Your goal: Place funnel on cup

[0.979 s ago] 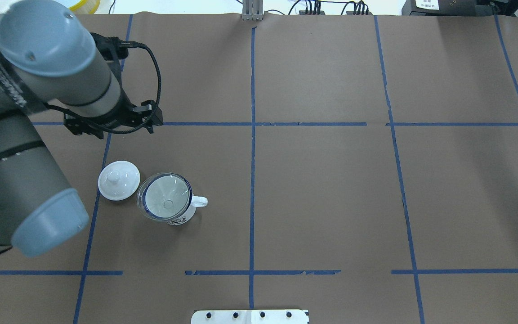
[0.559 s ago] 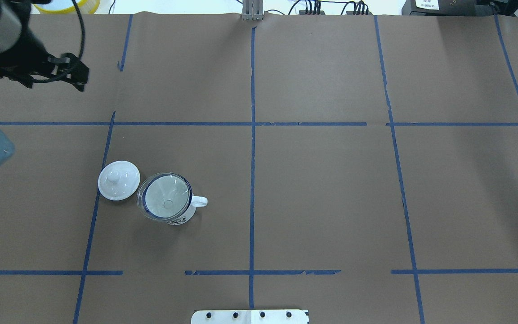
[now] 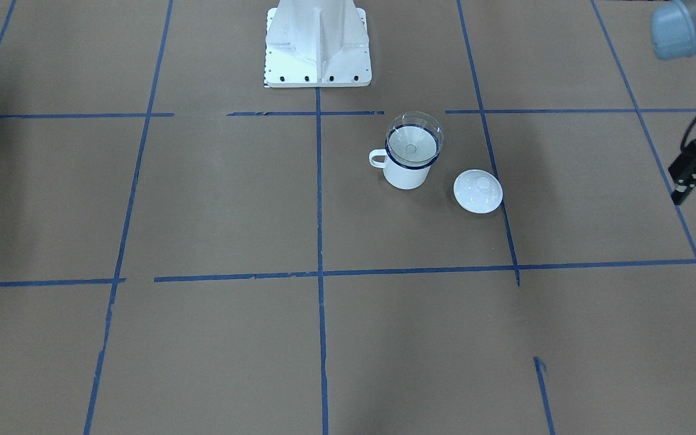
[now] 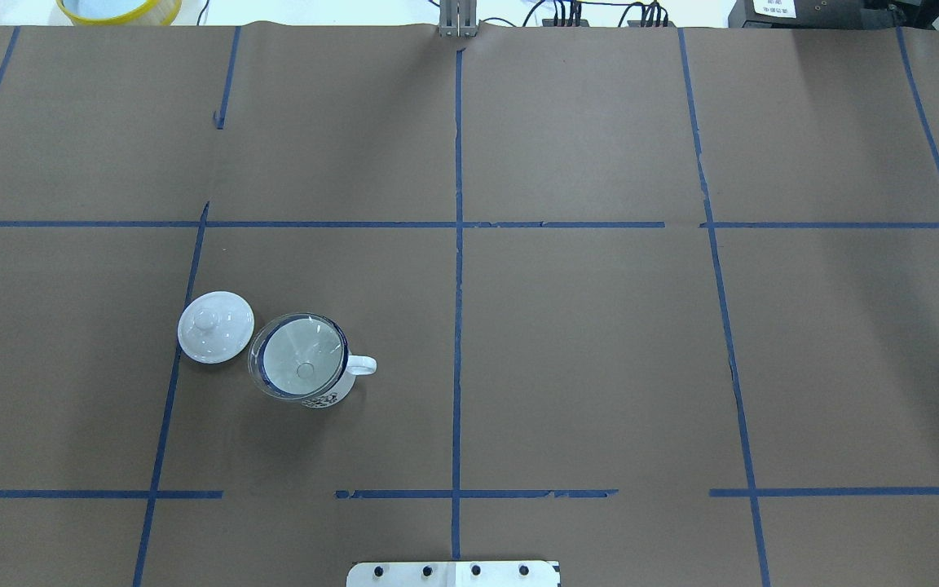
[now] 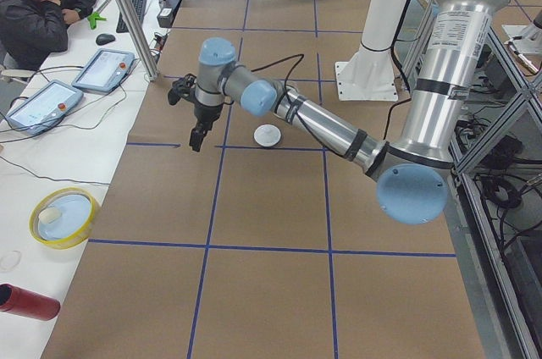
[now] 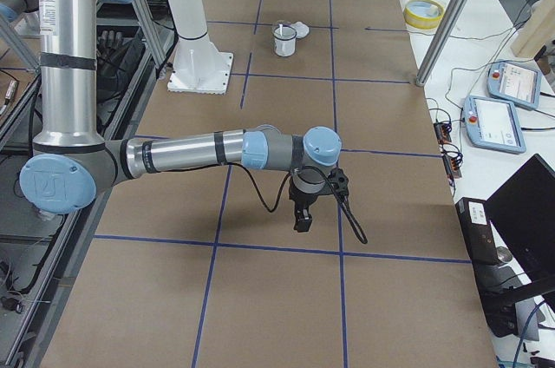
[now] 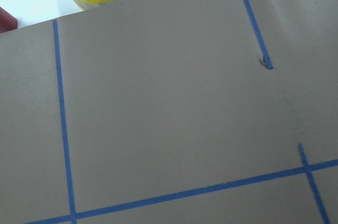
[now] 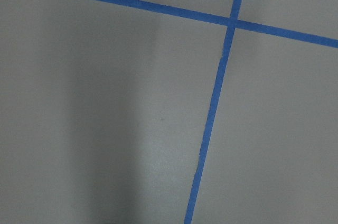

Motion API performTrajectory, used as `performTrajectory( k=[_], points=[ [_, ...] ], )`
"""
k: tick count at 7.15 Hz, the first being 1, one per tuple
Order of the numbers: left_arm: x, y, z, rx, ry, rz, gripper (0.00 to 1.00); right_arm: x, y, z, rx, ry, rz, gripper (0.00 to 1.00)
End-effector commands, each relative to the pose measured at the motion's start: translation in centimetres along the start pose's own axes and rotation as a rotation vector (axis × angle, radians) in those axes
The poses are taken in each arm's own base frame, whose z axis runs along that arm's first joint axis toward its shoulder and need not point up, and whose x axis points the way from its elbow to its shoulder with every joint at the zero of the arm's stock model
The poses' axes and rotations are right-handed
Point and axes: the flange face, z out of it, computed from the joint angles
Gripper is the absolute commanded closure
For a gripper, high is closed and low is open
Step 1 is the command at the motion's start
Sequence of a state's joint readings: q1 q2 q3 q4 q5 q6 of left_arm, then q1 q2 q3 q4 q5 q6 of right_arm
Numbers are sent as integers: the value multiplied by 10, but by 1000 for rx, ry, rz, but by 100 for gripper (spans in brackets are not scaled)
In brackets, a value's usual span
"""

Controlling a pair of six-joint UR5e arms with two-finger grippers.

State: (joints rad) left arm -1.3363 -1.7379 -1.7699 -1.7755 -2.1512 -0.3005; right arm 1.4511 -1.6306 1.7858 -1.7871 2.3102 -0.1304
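funnel seated in cup mouth; task judged complete, with both arms well apart from it.

the clear funnel [image 4: 300, 359] is seen upright in the mouth of the white cup [image 4: 324, 398], its wide rim overhanging the blue cup rim, on the worktop [image 4: 600, 326] towards the robot's left; 1 white lid [image 4: 215, 326] lies just beside the cup. the left jaws are seen near the worktop's edge with nothing held; how far open they are cannot be told. the right jaws are shown in 1 side view only, over bare paper, so their opening cannot be told. the funnel is judged light, stiff, smooth and slippery, and fragile if glass. if reseating were needed, its upper wall would best be pinched gently at the rim, as it is easily tipped.
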Motion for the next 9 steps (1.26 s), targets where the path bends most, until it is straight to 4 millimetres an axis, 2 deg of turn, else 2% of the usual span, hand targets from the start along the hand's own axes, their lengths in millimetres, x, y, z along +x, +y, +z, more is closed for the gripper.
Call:
performTrajectory(
  k=[1, 2, 3, 4, 5, 6, 8, 9],
  points=[
    [-111, 42, 41, -36, 33, -34, 0, 0, 0, 0, 0, 0, 0, 0],
    [-131, 77, 50, -79, 28, -74, 0, 0, 0, 0, 1, 0, -1, 0],
    [-142, 98, 59, -135, 17, -121, 0, 0, 0, 0, 1, 0, -1, 0],
    [-150, 110, 63, -194, 12, -100, 0, 0, 0, 0, 0, 0, 0, 0],
    [-182, 121, 48, -249, 7, -46, 0, 0, 0, 0, 1, 0, -1, 0],
    [-200, 126, 27, -287, 6, -57, 0, 0, 0, 0, 1, 0, -1, 0],
    [-181, 126, -2, -343, 14, -120, 0, 0, 0, 0, 0, 0, 0, 0],
    [-180, 130, 1, -345, 44, -132, 0, 0, 0, 0, 0, 0, 0, 0]
  ],
)
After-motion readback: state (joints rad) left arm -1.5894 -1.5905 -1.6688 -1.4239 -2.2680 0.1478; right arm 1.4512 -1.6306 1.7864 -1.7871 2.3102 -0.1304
